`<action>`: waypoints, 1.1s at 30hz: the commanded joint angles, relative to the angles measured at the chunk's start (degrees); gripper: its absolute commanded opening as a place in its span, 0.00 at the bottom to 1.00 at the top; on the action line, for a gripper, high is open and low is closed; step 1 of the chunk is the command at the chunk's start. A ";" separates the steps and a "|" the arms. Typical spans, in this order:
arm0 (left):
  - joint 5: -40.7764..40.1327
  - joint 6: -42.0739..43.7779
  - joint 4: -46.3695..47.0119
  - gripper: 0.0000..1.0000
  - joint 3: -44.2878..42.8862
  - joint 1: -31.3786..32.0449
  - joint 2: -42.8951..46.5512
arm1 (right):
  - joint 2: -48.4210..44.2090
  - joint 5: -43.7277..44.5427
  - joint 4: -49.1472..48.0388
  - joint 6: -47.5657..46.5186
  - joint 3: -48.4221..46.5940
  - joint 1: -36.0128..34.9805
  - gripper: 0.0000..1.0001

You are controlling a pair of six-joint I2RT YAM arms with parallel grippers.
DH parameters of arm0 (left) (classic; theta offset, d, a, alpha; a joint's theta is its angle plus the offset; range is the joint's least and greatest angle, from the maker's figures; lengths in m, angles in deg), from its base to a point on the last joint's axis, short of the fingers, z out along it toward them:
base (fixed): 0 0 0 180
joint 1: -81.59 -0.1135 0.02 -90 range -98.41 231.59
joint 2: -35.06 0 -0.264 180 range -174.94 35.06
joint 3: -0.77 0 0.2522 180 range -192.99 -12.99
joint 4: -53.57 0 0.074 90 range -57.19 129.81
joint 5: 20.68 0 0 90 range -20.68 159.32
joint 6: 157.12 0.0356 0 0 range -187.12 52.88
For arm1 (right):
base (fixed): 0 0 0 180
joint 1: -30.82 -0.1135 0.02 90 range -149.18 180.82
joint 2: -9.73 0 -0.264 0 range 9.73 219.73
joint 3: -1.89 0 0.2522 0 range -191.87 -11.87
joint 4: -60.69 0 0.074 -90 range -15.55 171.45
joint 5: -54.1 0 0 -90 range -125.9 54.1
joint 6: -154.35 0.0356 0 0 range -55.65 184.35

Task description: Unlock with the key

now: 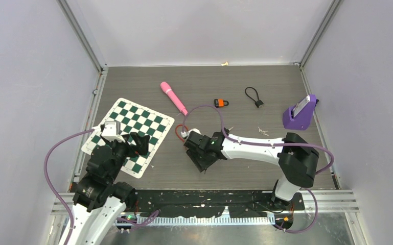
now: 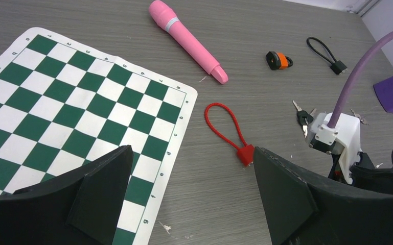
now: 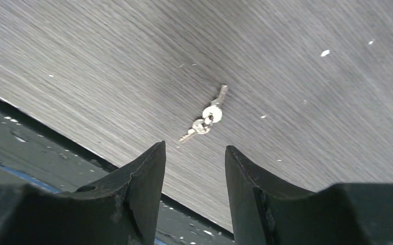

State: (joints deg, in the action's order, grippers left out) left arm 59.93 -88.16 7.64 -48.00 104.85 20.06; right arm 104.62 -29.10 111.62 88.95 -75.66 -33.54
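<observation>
The small silver keys (image 3: 208, 116) lie loose on the bare bench (image 3: 311, 76) in the middle of the right wrist view, not far from the dark strip at lower left. They sit just beyond the tips of the right claw (image 3: 194, 150), whose fingers stand partly apart with nothing between them. That reads as a line-up, placed so that a short drop and a squeeze could take the keys. The orange padlock (image 1: 221, 103) sits well apart from them, in the upper middle of the top view between the pink wand (image 1: 174, 98) and a black loop (image 1: 254, 96), so the key would have to be carried there. The left claw (image 1: 138, 144) hangs wide and empty over the chequered mat (image 1: 128, 130) at left, probably parked ready to steady the lock.
</observation>
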 commanded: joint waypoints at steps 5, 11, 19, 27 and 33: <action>0.51 -0.06 0.00 0.90 -0.63 0.20 -0.29 | 5.44 1.20 2.28 -7.13 -4.00 1.80 0.50; 0.68 -0.03 0.04 0.90 -0.65 0.20 -0.38 | 9.05 -0.67 -0.63 -5.40 -3.49 2.46 0.48; 2.11 -0.46 0.45 0.90 -0.39 0.20 -0.33 | 9.33 -1.50 -3.79 -4.41 1.02 3.92 0.30; 8.11 -6.91 1.66 0.90 0.91 0.23 -0.72 | 4.68 0.47 -6.93 -6.76 3.87 4.24 0.08; 15.62 -11.99 6.01 0.88 3.08 0.20 -3.10 | -4.23 0.57 -13.62 -10.86 8.28 4.26 0.05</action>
State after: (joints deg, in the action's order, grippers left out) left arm 68.74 -95.63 8.47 -46.10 104.85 19.14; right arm 106.63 -30.67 103.32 81.61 -69.98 -29.56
